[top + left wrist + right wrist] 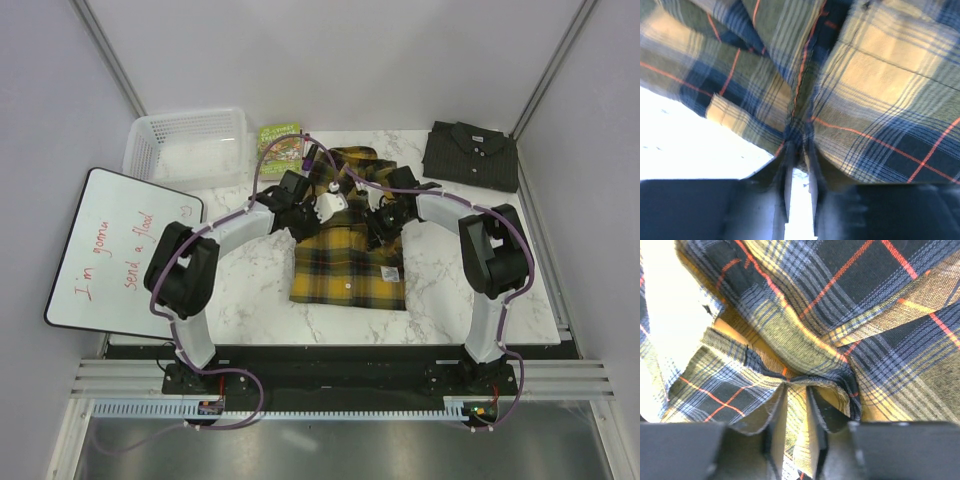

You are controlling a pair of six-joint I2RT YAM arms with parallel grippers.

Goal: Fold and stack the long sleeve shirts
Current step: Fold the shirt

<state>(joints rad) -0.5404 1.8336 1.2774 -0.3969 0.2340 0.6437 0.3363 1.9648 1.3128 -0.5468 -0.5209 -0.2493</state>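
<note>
Plaid shirt [350,270] in right gripper [796,390], seemingly left gripper [799,150].

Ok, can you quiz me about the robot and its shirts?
1. True or false: the dark grey shirt lies folded at the far right corner of the table.
2. What do the left claw and right claw pinch? A) a book B) the plaid shirt C) a whiteboard
3. Fill in: the white basket sits at the far ____ corner.
Key: 1 true; 2 B; 3 left.
</note>
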